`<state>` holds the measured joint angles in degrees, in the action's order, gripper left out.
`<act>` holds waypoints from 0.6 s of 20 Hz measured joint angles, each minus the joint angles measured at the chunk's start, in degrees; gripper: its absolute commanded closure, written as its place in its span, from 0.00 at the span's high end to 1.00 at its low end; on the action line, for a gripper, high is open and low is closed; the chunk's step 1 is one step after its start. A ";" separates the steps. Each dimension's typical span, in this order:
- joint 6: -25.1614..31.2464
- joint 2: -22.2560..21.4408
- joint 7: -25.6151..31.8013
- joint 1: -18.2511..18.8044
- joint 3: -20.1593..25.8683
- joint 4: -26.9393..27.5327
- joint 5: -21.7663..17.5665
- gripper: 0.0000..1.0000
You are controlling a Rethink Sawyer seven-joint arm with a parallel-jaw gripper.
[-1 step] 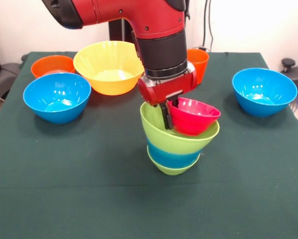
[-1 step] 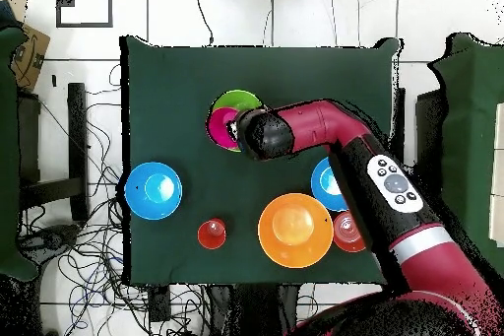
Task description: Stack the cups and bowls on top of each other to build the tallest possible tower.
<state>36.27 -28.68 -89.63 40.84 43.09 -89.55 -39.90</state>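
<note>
The pincer point(image 1: 166, 118) hangs over the middle of the green counter point(image 1: 89, 199), its dark fingers point(image 1: 164, 117) pinching the near-left rim of the red-pink bowl point(image 1: 192, 116). That bowl tilts inside the top of the tower point(image 1: 174, 144) — a lime green bowl point(image 1: 161, 130) nested in a blue one, with a green one at the bottom; whether the red-pink bowl rests on the lime bowl or is only held there is hard to tell. The whole stack leans slightly.

In the front view, a blue bowl point(image 1: 57, 96) sits at the left, with the large yellow bowl point(image 1: 109, 66) and an orange bowl point(image 1: 52, 65) behind it. Another blue bowl point(image 1: 264, 91) stands well apart at the right. The orange cup point(image 1: 199, 62) stands behind the arm point(image 1: 153, 30), partly hidden by it.

From overhead, the arm covers only part of the stack — much of the pink and lime bowls shows beside its wrist.
</note>
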 measured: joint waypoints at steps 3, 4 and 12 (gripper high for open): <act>0.01 0.01 0.00 -0.09 -0.01 0.57 -0.06 0.00; 0.01 0.00 0.00 -0.12 -0.01 0.76 -0.08 0.00; 0.01 0.01 0.00 -0.82 -0.86 2.30 -0.31 0.00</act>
<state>36.27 -28.67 -89.63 40.03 42.23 -87.25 -40.21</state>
